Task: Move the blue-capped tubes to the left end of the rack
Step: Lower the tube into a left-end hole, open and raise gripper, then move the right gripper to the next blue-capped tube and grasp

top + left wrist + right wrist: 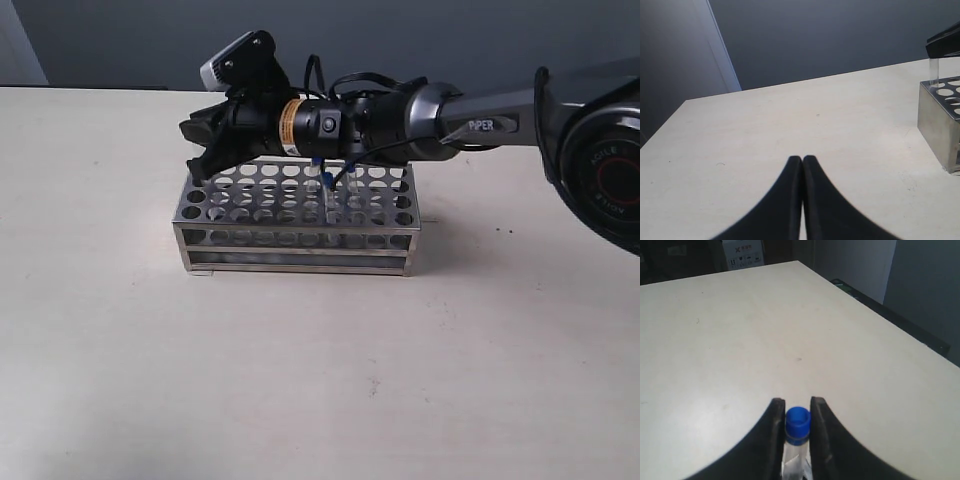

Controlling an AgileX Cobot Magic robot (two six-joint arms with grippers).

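Tube (797, 426) looks light, slim, slick, maybe brittle; right gripper (797, 404) pinches it at the blue cap, best hold. Left gripper (802, 160) pressed together, empty.

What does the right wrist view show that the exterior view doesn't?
Only the right wrist view: the right tool shut on a blue-capped tube, and a labelled box beyond the table's far edge. Only the exterior view: the rack, other blue caps standing mid-rack, and the arm stretched over the rack toward its left end. Both: that tool and the pale table.
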